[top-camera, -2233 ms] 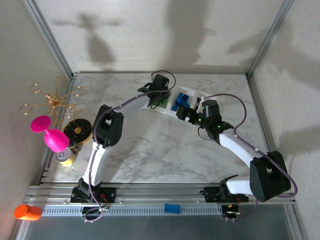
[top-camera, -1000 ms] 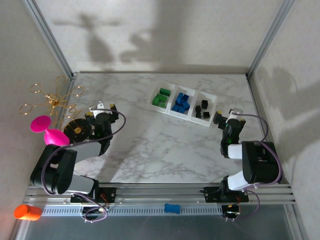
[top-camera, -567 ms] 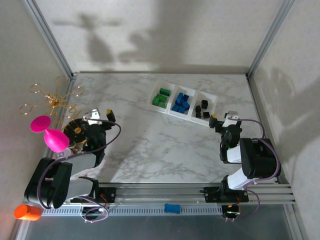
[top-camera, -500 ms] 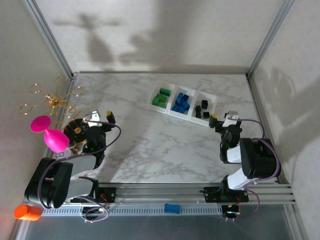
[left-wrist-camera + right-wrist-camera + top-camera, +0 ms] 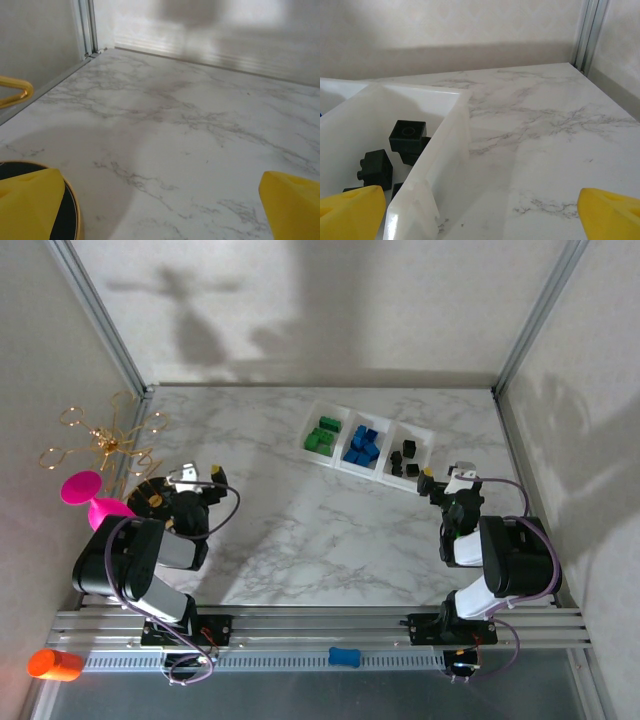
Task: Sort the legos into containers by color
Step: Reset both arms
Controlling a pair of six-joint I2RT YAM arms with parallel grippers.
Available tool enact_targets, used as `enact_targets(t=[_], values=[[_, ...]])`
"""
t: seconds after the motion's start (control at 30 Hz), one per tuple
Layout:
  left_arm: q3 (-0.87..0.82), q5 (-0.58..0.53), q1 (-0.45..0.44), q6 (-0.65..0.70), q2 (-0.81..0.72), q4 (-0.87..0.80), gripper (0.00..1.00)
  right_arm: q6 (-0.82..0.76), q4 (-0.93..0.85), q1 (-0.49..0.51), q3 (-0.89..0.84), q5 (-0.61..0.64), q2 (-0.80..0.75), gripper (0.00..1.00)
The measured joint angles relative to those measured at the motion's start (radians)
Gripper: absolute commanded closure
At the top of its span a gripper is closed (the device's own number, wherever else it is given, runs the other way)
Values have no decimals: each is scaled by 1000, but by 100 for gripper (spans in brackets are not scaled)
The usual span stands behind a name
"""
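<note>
Right pincer [image 5: 445,475] gapes empty just beside the containers [image 5: 427,430] — left pincer [image 5: 200,474] likewise, over open table [image 5: 300,530].

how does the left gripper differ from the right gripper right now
Place: the left gripper sits at the left side of the marble table, by a black gold-rimmed round disc; the right gripper sits right beside the end bin of the white three-bin plastic tray.
Outlook: the left gripper faces bare tabletop; the right gripper faces small black plastic lego bricks in that bin.
Shared: both are open and empty.
</note>
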Motion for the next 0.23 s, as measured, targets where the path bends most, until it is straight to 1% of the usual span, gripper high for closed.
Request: enact_targets(t=[0.23], values=[[6,23,2,-7,0,0,1,0,0,0,0,0,0,1]])
